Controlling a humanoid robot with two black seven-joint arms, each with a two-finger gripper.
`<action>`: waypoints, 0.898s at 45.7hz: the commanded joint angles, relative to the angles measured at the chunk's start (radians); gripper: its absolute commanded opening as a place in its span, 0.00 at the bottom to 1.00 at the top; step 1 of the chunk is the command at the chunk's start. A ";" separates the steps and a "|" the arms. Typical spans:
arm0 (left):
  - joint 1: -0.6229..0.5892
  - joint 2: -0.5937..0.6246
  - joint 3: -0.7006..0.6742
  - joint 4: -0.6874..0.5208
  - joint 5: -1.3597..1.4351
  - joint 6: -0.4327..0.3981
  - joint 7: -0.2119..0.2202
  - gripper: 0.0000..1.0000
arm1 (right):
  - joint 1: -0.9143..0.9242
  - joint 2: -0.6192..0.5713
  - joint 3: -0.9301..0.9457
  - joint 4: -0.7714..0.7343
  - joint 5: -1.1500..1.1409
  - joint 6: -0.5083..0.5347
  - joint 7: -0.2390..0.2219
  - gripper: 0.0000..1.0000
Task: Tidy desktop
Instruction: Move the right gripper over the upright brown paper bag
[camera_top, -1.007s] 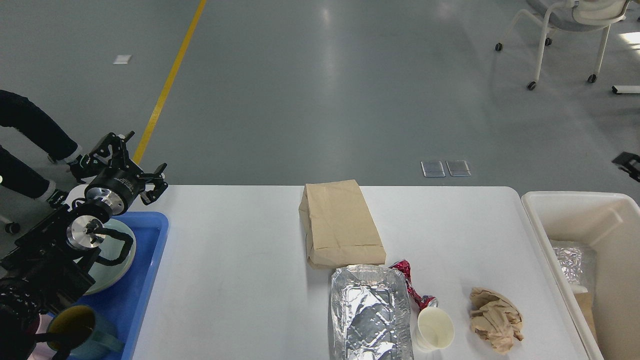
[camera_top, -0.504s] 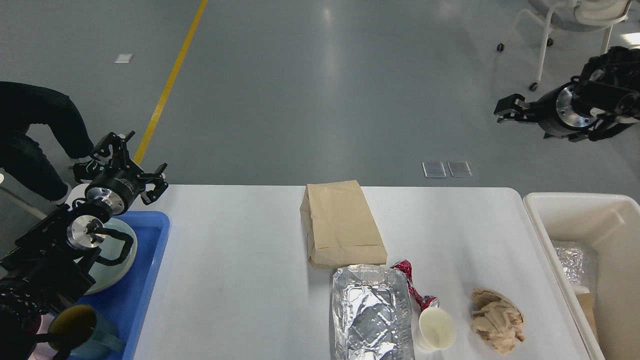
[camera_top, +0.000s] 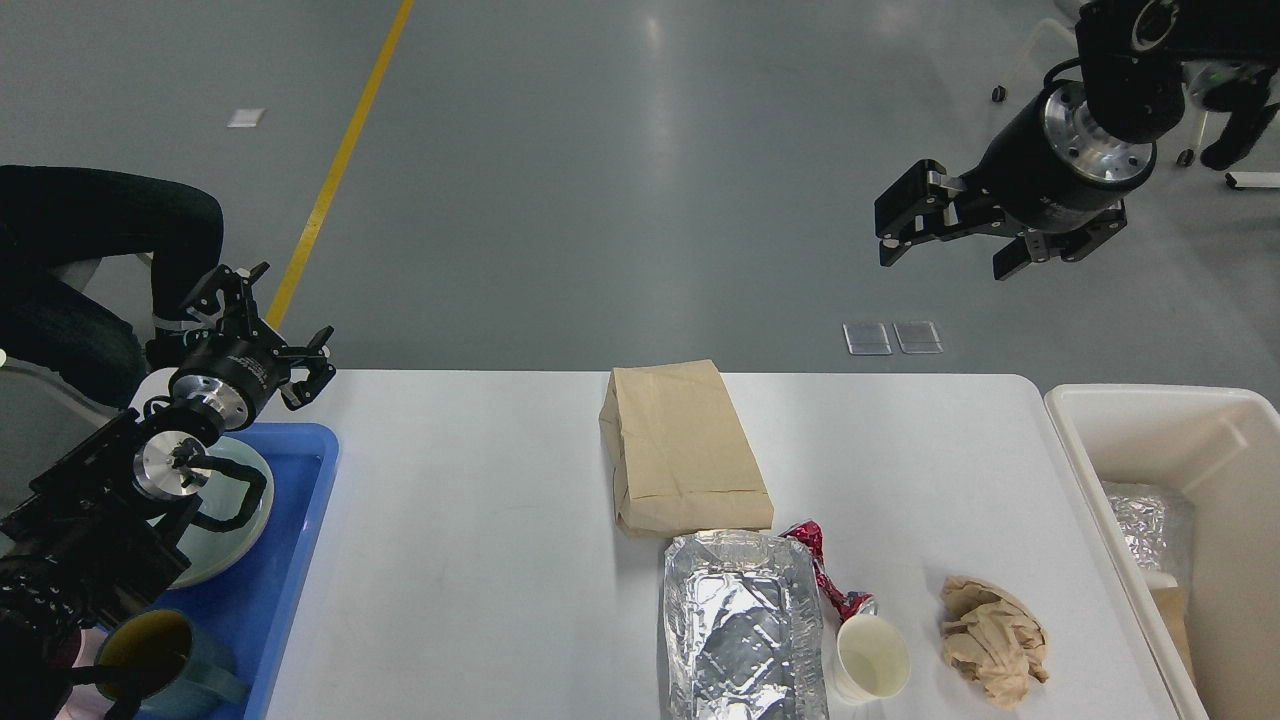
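Black right gripper (camera_top: 945, 240): raised beyond desktop (camera_top: 480, 560), fingers apart | left gripper (camera_top: 262, 322): over far-left corner, apart

My two arms, black all over with bright metal at the wrists.

My left tool (camera_top: 262, 325) has black linkage fingers on a round black wrist; below it sits a silver disc with looping black cable. My right tool (camera_top: 945, 225) has blocky black fingers on a thick black cylinder ringed by a screw-dotted silver flange.
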 joint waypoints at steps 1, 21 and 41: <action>0.000 0.000 0.000 0.000 0.000 0.001 0.000 0.97 | 0.009 -0.005 0.016 0.039 0.000 0.091 0.000 1.00; 0.000 0.000 0.000 -0.002 0.000 0.001 0.000 0.97 | -0.198 -0.065 0.021 0.026 0.000 -0.093 -0.003 1.00; 0.000 0.000 0.000 -0.002 0.000 -0.001 0.000 0.97 | -0.227 -0.063 0.045 -0.003 0.060 -0.219 -0.003 1.00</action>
